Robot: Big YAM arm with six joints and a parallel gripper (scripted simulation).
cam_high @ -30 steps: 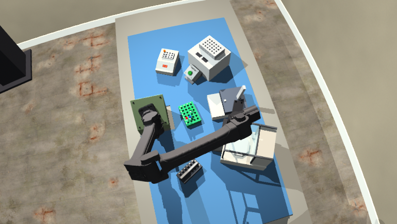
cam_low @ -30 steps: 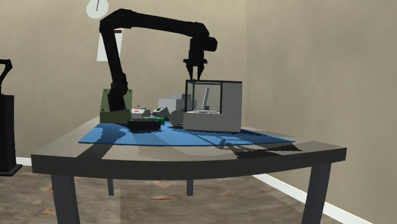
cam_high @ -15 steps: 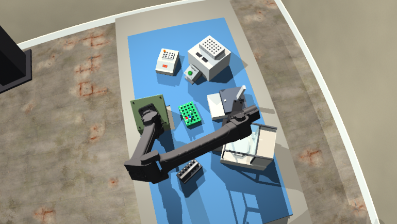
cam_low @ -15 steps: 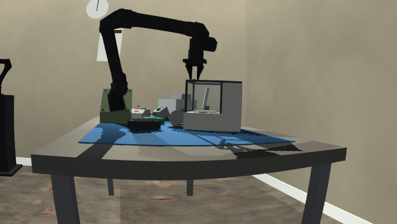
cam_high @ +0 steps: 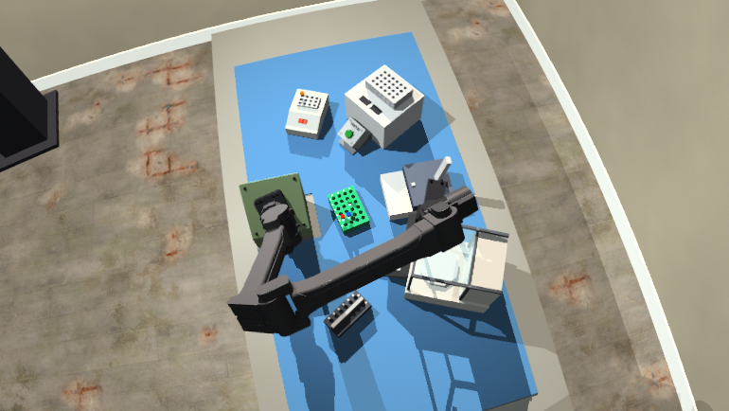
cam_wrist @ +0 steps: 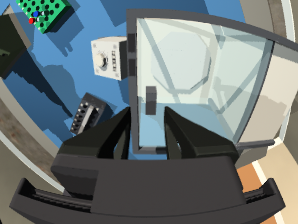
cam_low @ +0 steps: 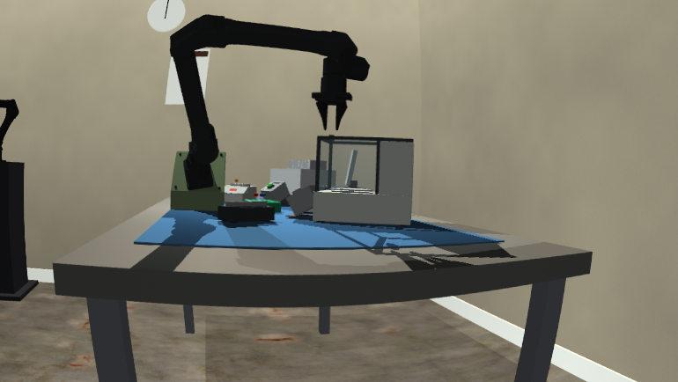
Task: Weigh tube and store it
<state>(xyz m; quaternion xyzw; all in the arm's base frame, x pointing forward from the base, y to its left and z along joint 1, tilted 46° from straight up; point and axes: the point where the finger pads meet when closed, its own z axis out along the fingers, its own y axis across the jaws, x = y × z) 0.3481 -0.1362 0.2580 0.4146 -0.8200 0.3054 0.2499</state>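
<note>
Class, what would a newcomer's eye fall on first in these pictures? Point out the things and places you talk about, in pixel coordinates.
Probably the dark robot arm point(cam_high: 357, 259) point(cam_low: 280, 37), arching across the blue mat point(cam_high: 291, 158) point(cam_low: 189, 232) from its green mount point(cam_high: 247, 204) point(cam_low: 199, 200). Next comes the glass-boxed balance point(cam_high: 485, 301) point(cam_low: 360, 209) beneath the gripper point(cam_low: 331, 128) point(cam_wrist: 148, 109). Smaller but vivid, the bright green tube rack point(cam_high: 361, 224) point(cam_wrist: 48, 25) sits near the arm's mount, with red and blue caps showing.

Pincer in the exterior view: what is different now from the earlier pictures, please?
The pincer has risen a little, its fingertips now standing clear above the top edge of the balance. Nothing was visibly taken hold of or let go. The balance and the orange cap at the dry block stayed where they were.
</note>
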